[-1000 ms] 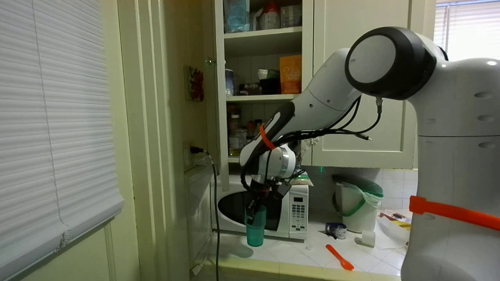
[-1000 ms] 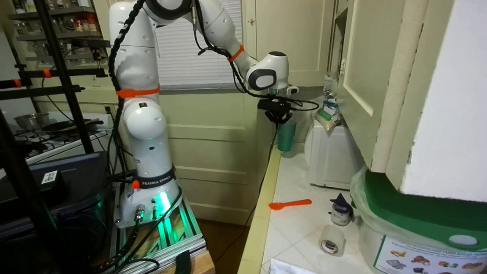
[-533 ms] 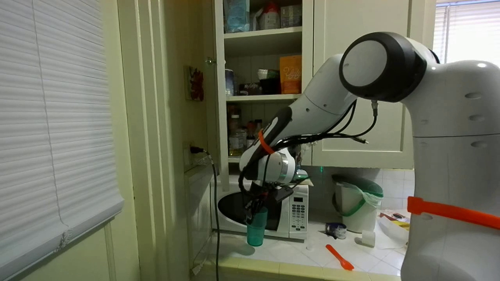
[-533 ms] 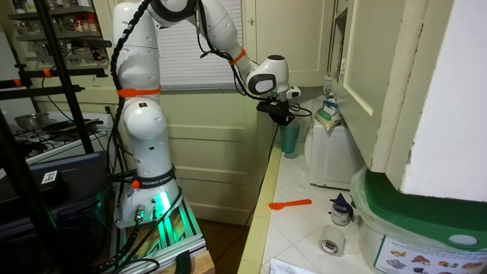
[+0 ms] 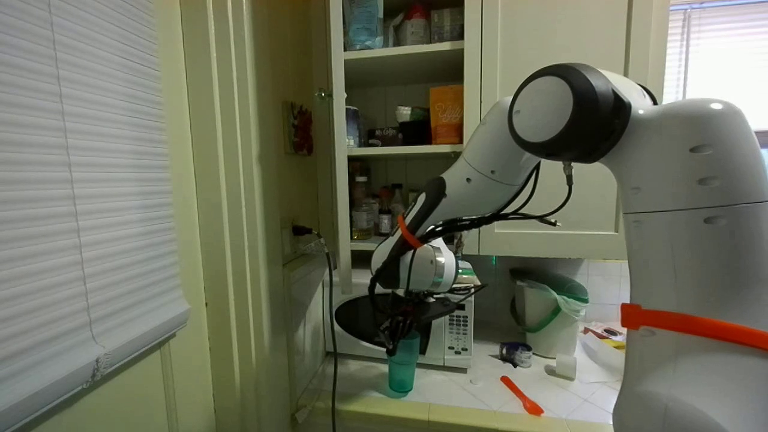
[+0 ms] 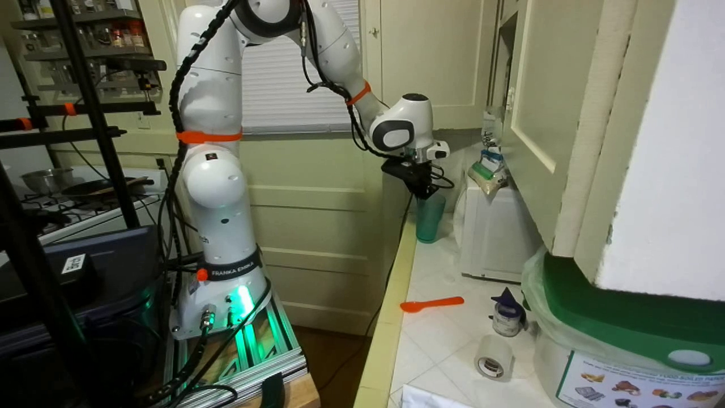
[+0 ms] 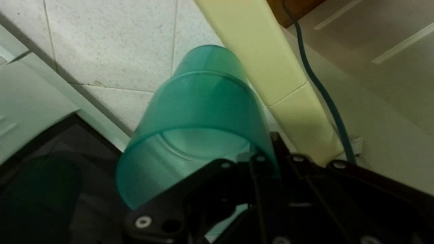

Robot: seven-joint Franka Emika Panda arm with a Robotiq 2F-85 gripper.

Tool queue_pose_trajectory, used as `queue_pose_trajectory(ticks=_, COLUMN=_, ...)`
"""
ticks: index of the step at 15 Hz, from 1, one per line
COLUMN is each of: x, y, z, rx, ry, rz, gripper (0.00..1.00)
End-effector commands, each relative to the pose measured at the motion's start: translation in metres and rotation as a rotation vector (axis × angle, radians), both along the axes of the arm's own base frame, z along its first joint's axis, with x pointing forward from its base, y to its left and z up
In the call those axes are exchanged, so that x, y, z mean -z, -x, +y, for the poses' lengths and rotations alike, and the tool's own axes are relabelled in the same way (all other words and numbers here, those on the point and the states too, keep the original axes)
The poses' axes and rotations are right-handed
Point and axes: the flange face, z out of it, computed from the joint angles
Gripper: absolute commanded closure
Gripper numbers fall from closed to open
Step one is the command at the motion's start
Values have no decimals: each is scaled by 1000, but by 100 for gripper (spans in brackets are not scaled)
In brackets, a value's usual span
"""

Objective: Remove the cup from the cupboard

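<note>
Pinching the wall of the teal cup [image 7: 203, 105] at its rim, your jaws are closed, with one finger [image 7: 261, 173] inside and the other outside; their tips are dark and hard to make out. You have the cup outside the cupboard [image 5: 473, 90], in front of the microwave [image 5: 443, 336] and near the front edge of the table [image 5: 447, 390]. It leans slightly, and you cannot see whether its bottom touches the table. In an exterior view, your arm [image 5: 501, 150] hides part of the microwave and of the shelf with the bottles [image 5: 363, 219], and the top of the cupboard is cut off. In an exterior view, the cupboard's inside is only a narrow dark opening [image 6: 506, 48]. In the wrist view, the fingers cover part of the rim, and the microwave is cut by the left border.
</note>
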Motion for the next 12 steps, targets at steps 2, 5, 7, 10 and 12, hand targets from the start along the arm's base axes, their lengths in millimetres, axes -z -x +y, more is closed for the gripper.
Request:
queue_pose_trajectory(ticks=2, x=10, y=-2, z=-3, rx=71, ry=49, rz=5, gripper=98)
queue_pose_trajectory(ticks=5, x=12, y=-4, z=-2, rx=109, ry=77, rz=-2, gripper=98)
queue_pose_trajectory(ticks=7, x=15, y=-6, z=-1, rx=120, ry=93, rz=-8, gripper=98)
queue_pose_trajectory(ticks=10, x=15, y=-7, z=3, rx=130, ry=94, rz=-30, gripper=69)
queue_pose_trajectory(ticks=12, x=15, y=-8, z=4, rx=134, ry=94, rz=-47, gripper=61)
